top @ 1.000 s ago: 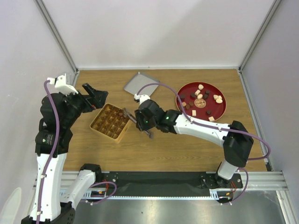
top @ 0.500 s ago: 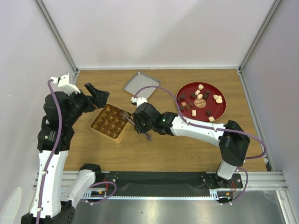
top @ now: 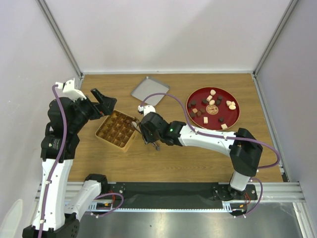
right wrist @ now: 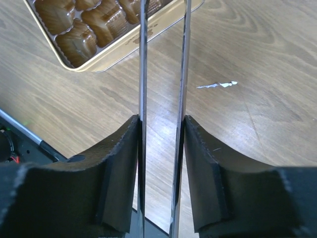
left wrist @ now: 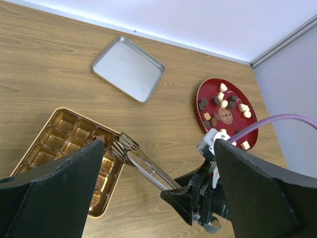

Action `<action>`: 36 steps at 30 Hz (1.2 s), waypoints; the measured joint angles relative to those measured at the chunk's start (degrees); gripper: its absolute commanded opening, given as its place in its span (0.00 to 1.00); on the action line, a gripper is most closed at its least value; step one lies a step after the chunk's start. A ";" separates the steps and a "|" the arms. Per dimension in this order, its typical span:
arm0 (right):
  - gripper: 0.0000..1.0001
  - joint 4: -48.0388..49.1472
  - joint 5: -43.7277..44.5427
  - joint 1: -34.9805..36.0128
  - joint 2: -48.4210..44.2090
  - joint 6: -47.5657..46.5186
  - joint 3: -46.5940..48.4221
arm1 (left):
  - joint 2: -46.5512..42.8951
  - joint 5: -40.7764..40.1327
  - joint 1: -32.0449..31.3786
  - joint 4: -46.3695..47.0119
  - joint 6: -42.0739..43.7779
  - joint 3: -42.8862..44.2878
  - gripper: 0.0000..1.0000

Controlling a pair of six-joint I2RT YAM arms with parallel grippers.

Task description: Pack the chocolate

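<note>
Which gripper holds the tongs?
The right gripper, its fingers pressed on both arms of the metal tongs; the left gripper hangs open and empty near the box.

Legible text, numbers, brand marks or labels: none in any view. Only marking noted: round gold emblem (top: 212, 109) at centre of red plate (top: 234, 117), a pattern, too small to read.

The left arm (top: 49, 173) and right arm (top: 210, 140) have white links, black joints and purple cables (left wrist: 277, 120).
</note>
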 measured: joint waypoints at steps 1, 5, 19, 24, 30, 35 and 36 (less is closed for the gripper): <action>0.46 -0.02 0.20 0.00 0.00 -0.04 0.00 | 0.00 0.11 0.00 0.02 0.00 0.00 1.00; 0.47 -0.42 1.25 0.00 -0.11 -0.35 0.02 | 0.00 0.17 0.00 0.13 -0.02 0.00 1.00; 0.44 -8.15 5.99 -3.13 -11.43 -2.21 2.29 | 0.61 1.95 0.00 1.84 0.00 -1.29 1.00; 0.44 -11.39 5.66 -13.64 -22.93 -2.21 -4.26 | 1.64 2.73 0.00 2.16 0.02 -1.81 1.00; 0.43 -17.68 3.96 -32.22 -31.28 -3.82 -11.41 | 1.88 3.72 0.00 2.51 0.00 -2.36 1.00; 0.43 -23.93 1.55 -40.50 -31.82 -4.11 -14.36 | 2.38 4.85 0.00 2.71 -0.17 -3.23 1.00; 0.43 -24.81 1.11 -40.96 -31.82 -4.11 -14.69 | 2.58 4.94 0.00 2.80 -0.26 -3.30 1.00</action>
